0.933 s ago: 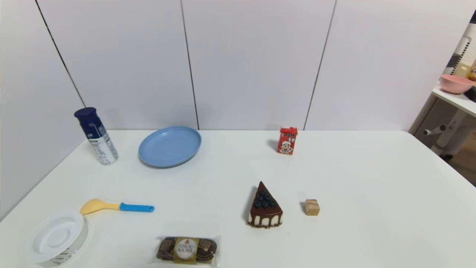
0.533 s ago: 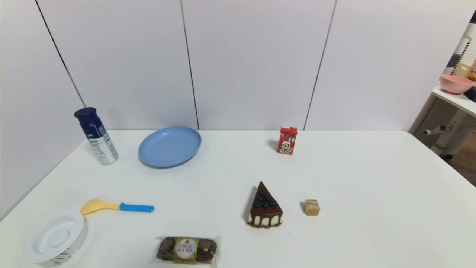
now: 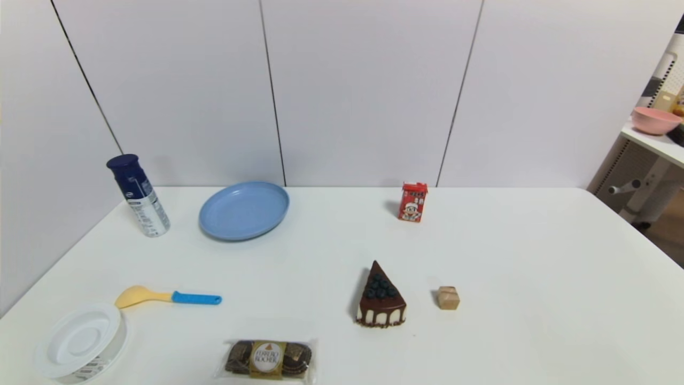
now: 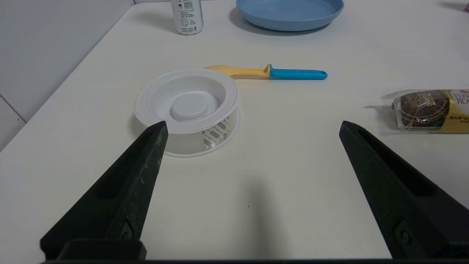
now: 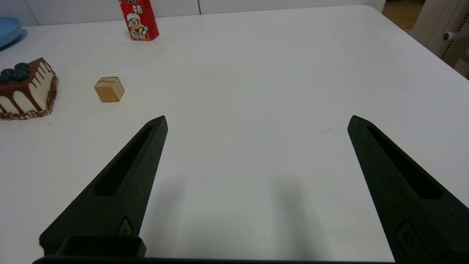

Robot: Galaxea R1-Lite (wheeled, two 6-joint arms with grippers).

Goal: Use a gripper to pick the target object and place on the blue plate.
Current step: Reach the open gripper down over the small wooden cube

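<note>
A tiny tan wooden cube, the target object, sits on the white table just right of a chocolate cake slice. The light-blue plate lies empty at the back left. Neither arm shows in the head view. My left gripper hovers open over bare table near the front left, close to a white lidded container. Over bare table at the front right, my right gripper stands open, with the cube some way beyond it and off to the cake's side.
A blue-capped spray can stands left of the plate. A red drink carton stands at the back middle. A yellow spoon with a blue handle and wrapped chocolates lie near the front left. A side shelf with a pink bowl lies beyond the table's right edge.
</note>
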